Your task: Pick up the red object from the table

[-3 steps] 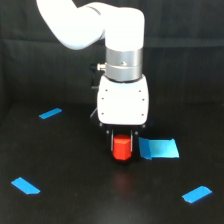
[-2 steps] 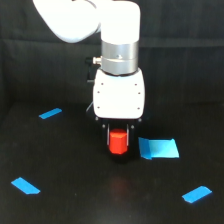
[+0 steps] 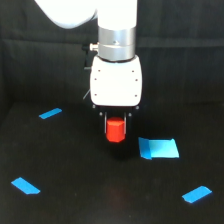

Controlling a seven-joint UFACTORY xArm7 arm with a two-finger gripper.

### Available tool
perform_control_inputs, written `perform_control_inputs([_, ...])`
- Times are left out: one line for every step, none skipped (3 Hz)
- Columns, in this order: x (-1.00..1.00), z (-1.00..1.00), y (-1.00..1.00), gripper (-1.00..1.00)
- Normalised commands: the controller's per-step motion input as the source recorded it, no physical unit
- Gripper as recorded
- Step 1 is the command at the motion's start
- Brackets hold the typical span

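Note:
The red object is a small stubby red-orange block. It hangs between the dark fingers under my white gripper body, raised clear of the black table. My gripper is shut on the red object. A faint shadow lies on the table below it. The block sits left of the blue rectangular patch and above its level.
Blue tape strips lie on the table at the exterior view's left, lower left and lower right. A black backdrop stands behind the arm.
The gripper has risen with the red object in it, lifting it off the table and shifting slightly toward the exterior view's left.

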Motion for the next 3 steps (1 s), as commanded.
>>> perform_control_inputs([0.05,1.00,-0.03,-0.98])
perform_control_inputs([0.10,0.85,0.09,-0.98])
perform_control_inputs([-0.01,0.66,0.11,-0.95])
